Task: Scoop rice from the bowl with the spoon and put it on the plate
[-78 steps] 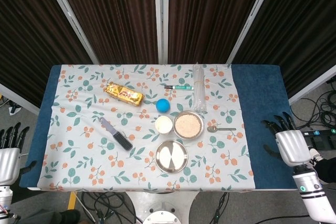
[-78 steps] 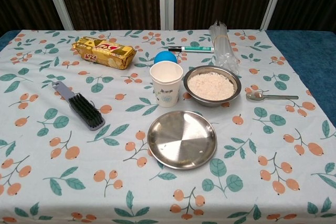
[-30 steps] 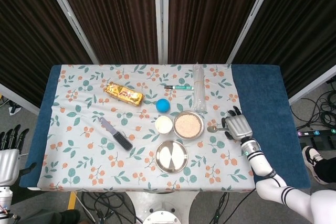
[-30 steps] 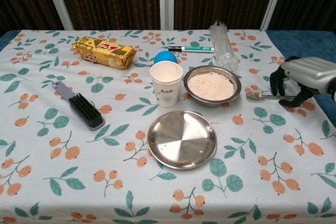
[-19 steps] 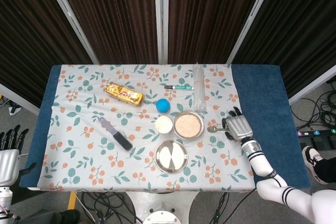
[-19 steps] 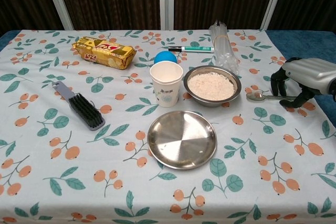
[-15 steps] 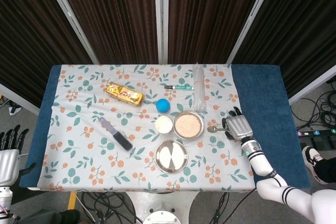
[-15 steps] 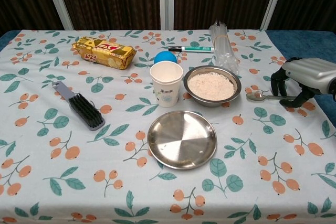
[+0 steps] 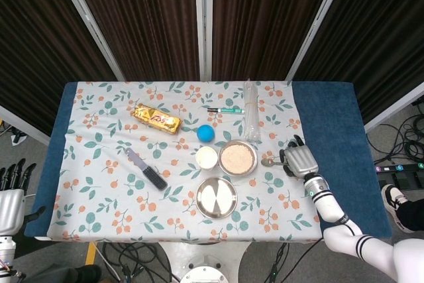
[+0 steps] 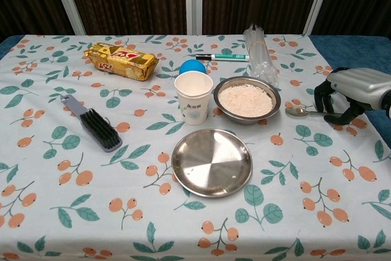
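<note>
A steel bowl full of rice sits right of centre, and the steel plate lies just in front of it with only a few grains on it. The spoon lies flat on the cloth to the right of the bowl, its scoop end pointing at the bowl. My right hand hovers over the far end of the handle, fingers curled down on one side and thumb on the other, hiding that end. Whether it pinches the handle cannot be told. My left hand hangs off the table's left edge, holding nothing, fingers apart.
A paper cup stands just left of the bowl with a blue ball behind it. A brush and a biscuit packet lie on the left. A marker and a clear plastic bundle lie at the back.
My right hand came in from off the table's right side to the spoon's handle, then edged slightly left and lower over it. The spoon stays on the cloth.
</note>
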{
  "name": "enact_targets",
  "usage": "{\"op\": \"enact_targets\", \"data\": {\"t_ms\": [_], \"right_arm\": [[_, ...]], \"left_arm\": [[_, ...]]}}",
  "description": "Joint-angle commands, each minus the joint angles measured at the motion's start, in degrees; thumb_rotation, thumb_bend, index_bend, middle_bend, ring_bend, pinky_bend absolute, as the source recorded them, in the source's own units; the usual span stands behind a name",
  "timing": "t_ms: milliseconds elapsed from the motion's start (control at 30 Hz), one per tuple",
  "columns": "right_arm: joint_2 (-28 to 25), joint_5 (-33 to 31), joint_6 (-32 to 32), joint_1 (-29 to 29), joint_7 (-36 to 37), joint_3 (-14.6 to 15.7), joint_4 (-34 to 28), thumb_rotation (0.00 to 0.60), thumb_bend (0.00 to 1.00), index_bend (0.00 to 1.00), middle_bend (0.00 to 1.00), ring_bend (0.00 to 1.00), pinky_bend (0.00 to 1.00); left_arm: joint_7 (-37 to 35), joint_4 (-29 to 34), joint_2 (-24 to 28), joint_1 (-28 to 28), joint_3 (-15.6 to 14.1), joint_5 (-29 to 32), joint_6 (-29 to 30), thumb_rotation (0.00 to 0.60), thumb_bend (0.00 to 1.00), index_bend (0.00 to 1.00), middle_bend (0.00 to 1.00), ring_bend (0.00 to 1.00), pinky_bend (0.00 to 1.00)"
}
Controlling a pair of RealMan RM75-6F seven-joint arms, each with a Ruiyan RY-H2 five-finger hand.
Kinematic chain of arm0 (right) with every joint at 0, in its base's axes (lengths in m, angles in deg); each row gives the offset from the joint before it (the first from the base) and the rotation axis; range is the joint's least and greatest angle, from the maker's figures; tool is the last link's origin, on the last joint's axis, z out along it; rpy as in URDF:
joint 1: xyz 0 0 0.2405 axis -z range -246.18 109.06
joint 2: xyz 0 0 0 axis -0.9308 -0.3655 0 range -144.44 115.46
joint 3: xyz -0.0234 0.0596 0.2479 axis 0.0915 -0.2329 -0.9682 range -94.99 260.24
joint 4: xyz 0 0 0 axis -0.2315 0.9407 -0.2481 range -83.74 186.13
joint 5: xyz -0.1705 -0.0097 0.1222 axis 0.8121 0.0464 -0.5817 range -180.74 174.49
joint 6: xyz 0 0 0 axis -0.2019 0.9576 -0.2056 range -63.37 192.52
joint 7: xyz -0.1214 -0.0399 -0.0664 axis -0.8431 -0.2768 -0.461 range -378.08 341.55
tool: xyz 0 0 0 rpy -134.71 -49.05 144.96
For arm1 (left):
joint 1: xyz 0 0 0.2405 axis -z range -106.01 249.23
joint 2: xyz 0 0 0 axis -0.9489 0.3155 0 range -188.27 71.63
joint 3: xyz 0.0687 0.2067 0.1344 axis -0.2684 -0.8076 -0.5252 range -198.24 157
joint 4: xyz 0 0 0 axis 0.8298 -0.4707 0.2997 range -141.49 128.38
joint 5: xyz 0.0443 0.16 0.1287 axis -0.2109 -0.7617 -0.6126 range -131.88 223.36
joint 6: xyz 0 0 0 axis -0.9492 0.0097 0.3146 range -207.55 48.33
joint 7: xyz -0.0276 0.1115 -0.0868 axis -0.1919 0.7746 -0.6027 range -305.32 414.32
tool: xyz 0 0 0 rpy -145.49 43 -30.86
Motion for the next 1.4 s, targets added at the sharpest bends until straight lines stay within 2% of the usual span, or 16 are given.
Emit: {"op": "enact_targets", "data": {"t_ms": [33,267,400,500,633,900,1400], "right_arm": [[-1.94,0.98,1.38,0.08,-0.12,0.0,-2.16,0.6,0.33,0.57,0.57,0.23,0.0],[-11.32,2.98,2.01,-1.09,-2.57,-0.31,-12.38,0.6,0.33,0.58,0.58,0.23,0.0],[-16.36,3.42,-2.36,-4.87,-6.0,-1.03,-18.38,0.6,0.33,0.58,0.58,0.23,0.0],[-17.38,3.03,-6.11,-8.17,-9.74,-1.44,-20.48,0.6,0.33,0.59,0.58,0.23,0.0],[-16.66,0.94,-10.61,-12.43,-15.04,-2.09,-21.42,0.6,0.33,0.59,0.58,0.23,0.0],[-11.74,-5.51,-15.07,-19.04,-26.05,-1.93,-18.83,0.6,0.33,0.59,0.58,0.23,0.0],[-8.58,-14.23,-15.05,-25.86,-40.1,2.62,-15.5,0.6,0.33,0.59,0.58,0.23,0.0]], "left_arm": [[-0.04,-0.05,0.05,0.03,0.03,-0.07,0.0,0.6,0.0,0.16,0.11,0.04,0.0],[-0.25,-0.04,0.34,0.21,0.35,-0.3,0.19,0.6,0.0,0.16,0.11,0.04,0.0],[-0.31,-0.09,0.43,0.4,0.5,-0.49,0.2,0.6,0.0,0.16,0.11,0.04,0.0],[-0.29,-0.25,0.39,0.48,0.53,-0.61,0.2,0.6,0.0,0.16,0.1,0.04,0.0],[-0.44,-0.46,0.22,0.53,0.54,-0.78,0.27,0.6,0.0,0.16,0.11,0.04,0.0],[-1.42,-1.32,-0.19,0.2,0.48,-1.13,0.95,0.6,0.0,0.16,0.11,0.04,0.0],[-2.48,-2.46,-0.6,0.05,0.36,-1.61,1.15,0.6,0.0,0.16,0.11,0.04,0.0]]}}
